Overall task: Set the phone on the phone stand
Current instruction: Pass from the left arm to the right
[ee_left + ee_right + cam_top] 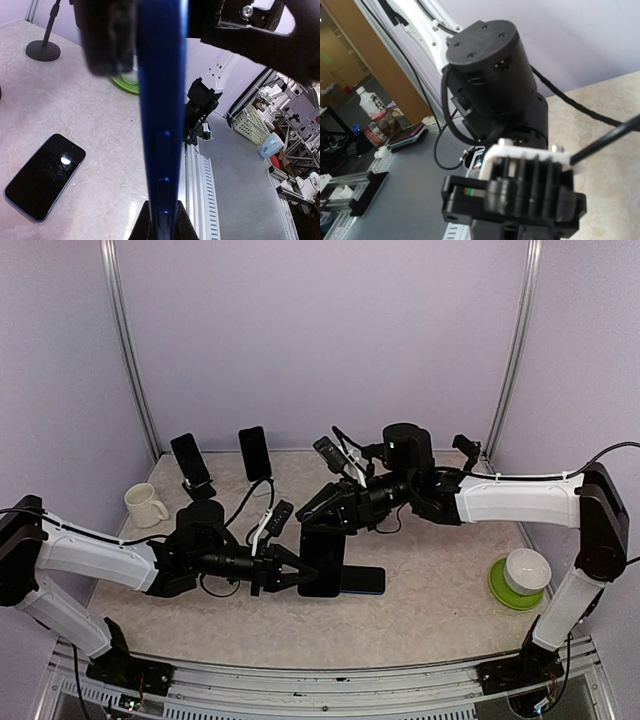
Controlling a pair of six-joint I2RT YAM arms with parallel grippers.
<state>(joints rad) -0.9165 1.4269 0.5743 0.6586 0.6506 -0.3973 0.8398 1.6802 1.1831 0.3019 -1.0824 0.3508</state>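
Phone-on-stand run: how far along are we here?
Done: blue phone is picked up and held on edge, left gripper jaws shut on one end. In hand: right gripper straddles the other end, grip unclear; looks like a handover. Left: seating it on a stand; it is mid-table, short of the occupied rear stand. A second phone lies flat.

Top camera is looking down over the beige marbled counter; left wrist camera is hugging an upright blue slab phone edge-on; right wrist camera is closely facing the left arm's black cylindrical joint.
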